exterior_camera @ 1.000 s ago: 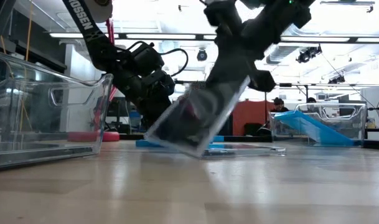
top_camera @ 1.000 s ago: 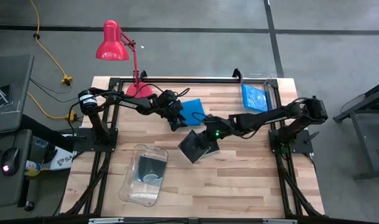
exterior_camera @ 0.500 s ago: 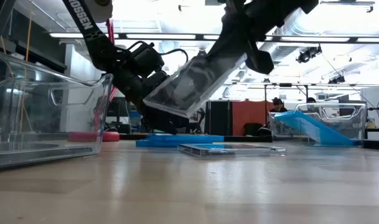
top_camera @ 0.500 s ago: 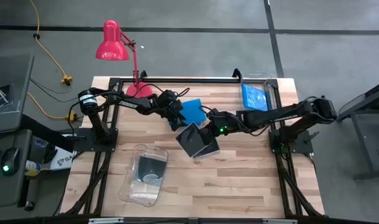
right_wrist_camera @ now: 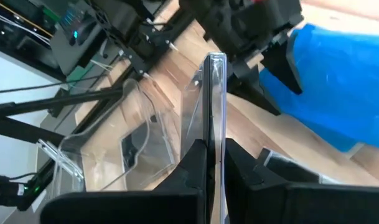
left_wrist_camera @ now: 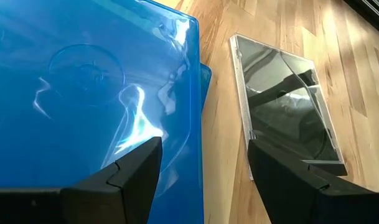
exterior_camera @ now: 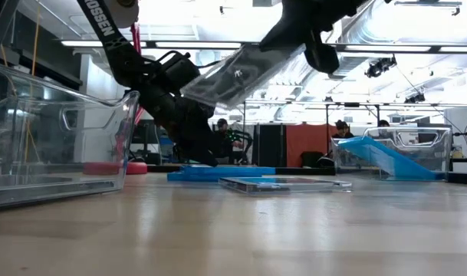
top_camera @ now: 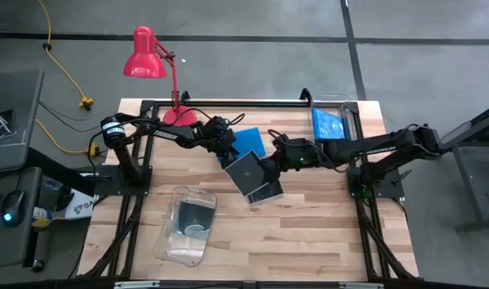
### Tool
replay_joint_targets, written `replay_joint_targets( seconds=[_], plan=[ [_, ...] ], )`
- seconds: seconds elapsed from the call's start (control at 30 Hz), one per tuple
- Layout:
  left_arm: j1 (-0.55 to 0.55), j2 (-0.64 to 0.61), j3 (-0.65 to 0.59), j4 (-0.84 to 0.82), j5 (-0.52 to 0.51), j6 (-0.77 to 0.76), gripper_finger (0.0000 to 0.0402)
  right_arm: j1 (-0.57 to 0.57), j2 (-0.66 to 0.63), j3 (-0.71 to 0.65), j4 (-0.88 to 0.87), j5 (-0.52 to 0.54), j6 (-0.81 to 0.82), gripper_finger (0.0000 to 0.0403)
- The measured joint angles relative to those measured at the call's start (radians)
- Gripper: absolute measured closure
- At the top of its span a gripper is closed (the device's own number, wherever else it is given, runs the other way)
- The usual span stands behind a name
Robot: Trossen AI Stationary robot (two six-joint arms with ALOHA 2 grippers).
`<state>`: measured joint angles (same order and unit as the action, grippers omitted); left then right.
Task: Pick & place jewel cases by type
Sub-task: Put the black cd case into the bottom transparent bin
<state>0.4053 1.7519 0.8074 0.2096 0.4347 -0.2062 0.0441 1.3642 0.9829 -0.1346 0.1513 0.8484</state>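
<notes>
Since the earlier frame, your right gripper (top_camera: 270,164) raised its clamped dark case (top_camera: 246,170); left gripper (top_camera: 226,154) gaped, half-hidden; near bin (top_camera: 173,241) held one dark case (top_camera: 196,215).

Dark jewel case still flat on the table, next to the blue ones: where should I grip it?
Grip the dark jewel case by a free edge, from the side away from the blue cases. It lies flat and thin on the table, so an end effector must pinch an edge, probably tilting it first.

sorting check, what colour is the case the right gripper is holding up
Dark grey-black, not blue: the held jewel case in the right gripper shows best in the high view.
</notes>
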Motion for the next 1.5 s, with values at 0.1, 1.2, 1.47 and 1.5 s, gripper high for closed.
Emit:
replay_joint_targets(
  seconds=[0.1, 1.2, 1.47, 1.5],
  plan=[
    [0.0, 0.0, 0.0, 0.0, 0.0, 0.0, 0.0163, 0.0, -0.024, 0.0, 0.014, 0.017, -0.014, 0.0395],
    [0.0, 0.0, 0.0, -0.002, 0.025, 0.0, 0.0163, 0.0, -0.157, 0.002, 0.221, 0.128, -0.169, 0.0395],
    [0.0, 0.0, 0.0, -0.002, 0.025, 0.0, 0.0163, 0.002, -0.157, 0.002, 0.307, 0.111, -0.188, 0.0395],
    [0.0, 0.0, 0.0, -0.002, 0.025, 0.0, 0.0163, 0.002, -0.157, 0.002, 0.319, 0.109, -0.194, 0.0395]
  ],
)
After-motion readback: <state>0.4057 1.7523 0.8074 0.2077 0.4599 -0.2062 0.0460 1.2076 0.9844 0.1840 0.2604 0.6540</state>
